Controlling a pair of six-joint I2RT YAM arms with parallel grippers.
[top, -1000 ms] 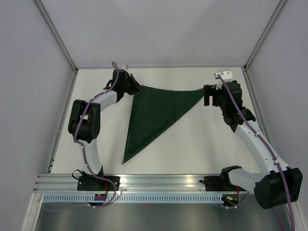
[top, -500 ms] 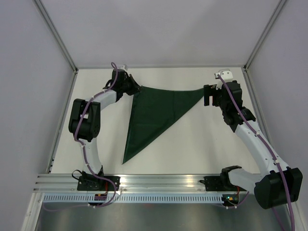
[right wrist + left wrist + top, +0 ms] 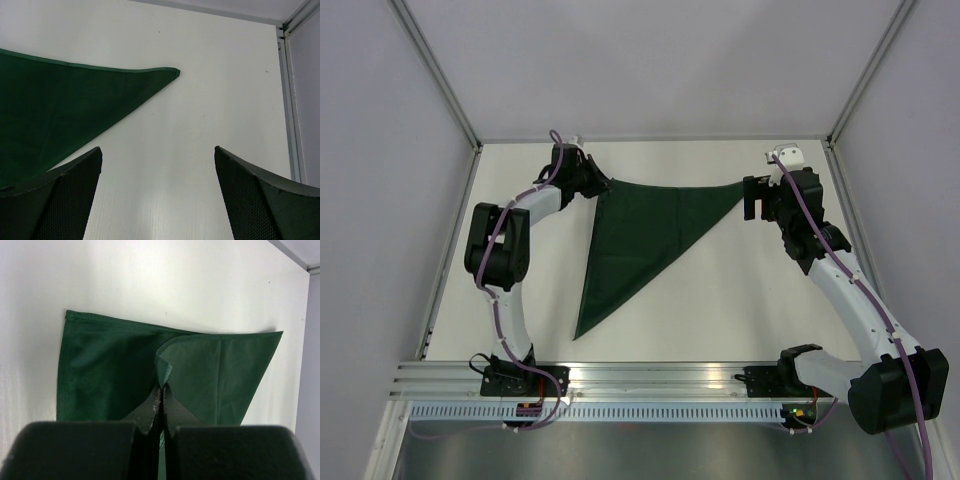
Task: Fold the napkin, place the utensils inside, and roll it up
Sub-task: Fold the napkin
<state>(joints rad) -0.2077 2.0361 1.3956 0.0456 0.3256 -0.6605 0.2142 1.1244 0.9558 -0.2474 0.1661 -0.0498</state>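
The napkin [image 3: 640, 230] is a dark green cloth lying on the white table as a triangle, its long point toward the near edge. My left gripper [image 3: 601, 183] is at the cloth's far left corner, shut on it. In the left wrist view a small fold of the napkin [image 3: 100, 365] stands pinched at the tips of the left gripper [image 3: 161, 387]. My right gripper [image 3: 750, 198] stands open just beside the far right corner, holding nothing. In the right wrist view the napkin [image 3: 50, 95] ends ahead and to the left of the right gripper [image 3: 157, 149]. The utensils are out of view.
The white table [image 3: 740, 300] is bounded by a metal frame, with a rail [image 3: 650, 375] along the near edge above the arm bases. A side rail [image 3: 292, 100] runs close to the right of my right gripper. Grey walls enclose the back and sides.
The left arm has shifted slightly to the left, drawing the napkin's far left corner a little that way. The right arm has not moved.
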